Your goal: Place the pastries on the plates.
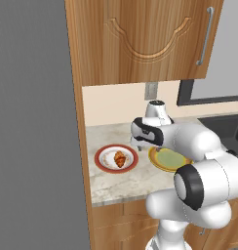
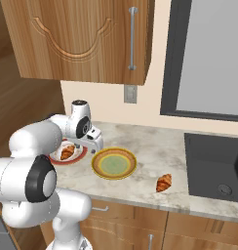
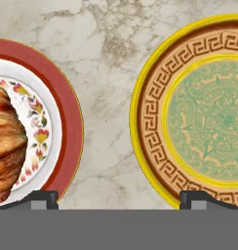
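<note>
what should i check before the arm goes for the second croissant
1. First golden-brown croissant on red-rimmed white plate: ok.
2. Yellow-rimmed green-centred plate free of objects: ok.
3. Second croissant lying on marble counter, off any plate: not ok, still to move.
4. Gripper empty, fingertips spread: ok.
5. Path from yellow plate to second croissant free: ok.

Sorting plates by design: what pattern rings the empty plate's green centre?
A brown Greek-key band inside a yellow rim, clearest in the hand view on the plate.

In the left base view the arm hides part of the yellow-rimmed plate (image 1: 166,159) and the counter beyond
</note>
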{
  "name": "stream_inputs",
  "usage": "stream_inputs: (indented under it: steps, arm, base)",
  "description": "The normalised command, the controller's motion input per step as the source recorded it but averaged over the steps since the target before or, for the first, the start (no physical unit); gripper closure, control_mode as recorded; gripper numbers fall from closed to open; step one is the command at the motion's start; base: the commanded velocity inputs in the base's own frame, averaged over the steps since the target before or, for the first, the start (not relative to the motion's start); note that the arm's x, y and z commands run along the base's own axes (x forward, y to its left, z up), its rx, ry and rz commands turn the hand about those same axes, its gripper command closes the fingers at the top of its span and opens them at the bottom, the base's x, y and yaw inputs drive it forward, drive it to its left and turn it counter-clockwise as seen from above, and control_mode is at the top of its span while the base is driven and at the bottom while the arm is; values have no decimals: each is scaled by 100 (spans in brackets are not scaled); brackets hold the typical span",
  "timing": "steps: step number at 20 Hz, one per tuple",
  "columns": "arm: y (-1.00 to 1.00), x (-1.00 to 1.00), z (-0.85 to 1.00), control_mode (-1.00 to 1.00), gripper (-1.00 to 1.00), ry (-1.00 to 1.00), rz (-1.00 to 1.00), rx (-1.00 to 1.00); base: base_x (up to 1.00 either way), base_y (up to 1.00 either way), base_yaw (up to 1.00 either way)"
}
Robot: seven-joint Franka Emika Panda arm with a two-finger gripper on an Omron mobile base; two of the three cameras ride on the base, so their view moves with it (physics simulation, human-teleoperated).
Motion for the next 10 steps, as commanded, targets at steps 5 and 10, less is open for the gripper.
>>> stream_inputs:
  steps: [5, 10]
  arm:
    - [-100, -32, 11, -100, -100, 0, -8, 0]
    - [-100, -26, 2, -100, -100, -2, -2, 3]
  base:
    - [0, 0, 0]
    - [0, 0, 0]
